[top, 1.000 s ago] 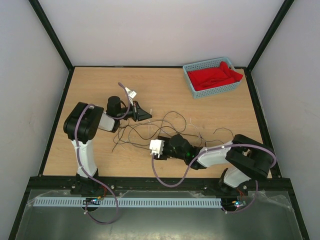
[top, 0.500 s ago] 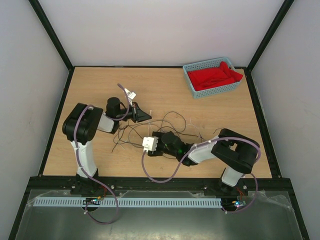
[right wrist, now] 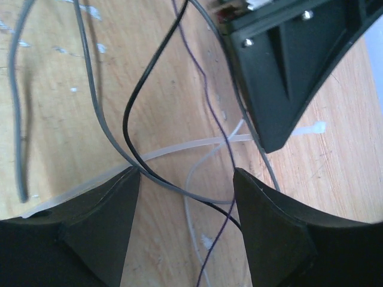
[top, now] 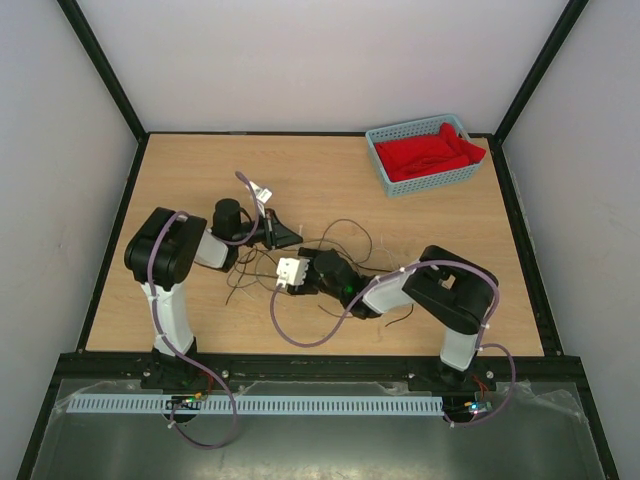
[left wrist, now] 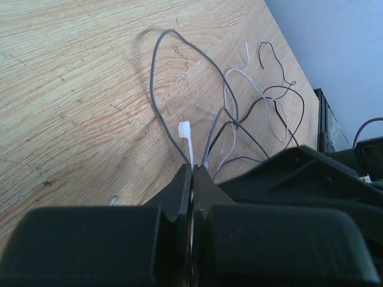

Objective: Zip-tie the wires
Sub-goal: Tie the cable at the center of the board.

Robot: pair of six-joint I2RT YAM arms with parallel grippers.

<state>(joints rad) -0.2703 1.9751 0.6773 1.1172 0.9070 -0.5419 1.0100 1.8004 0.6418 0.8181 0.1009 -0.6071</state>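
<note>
Two claws meet at mid-table in the top view. Of these, the left gripper (left wrist: 192, 172) is pinched tight on the zip tie (left wrist: 186, 133) just below its head, seemingly to keep the strip steady. Beside it the right gripper (right wrist: 185, 174) stands wide, straddling the wires (right wrist: 127, 113) and the pale strip across the lower half of its view, likely to gather them. Loose loops spread over the wooden table (top: 180, 180). No readable lettering anywhere.

Tangled wires (top: 345, 222); blue basket (top: 435, 180) far right.
</note>
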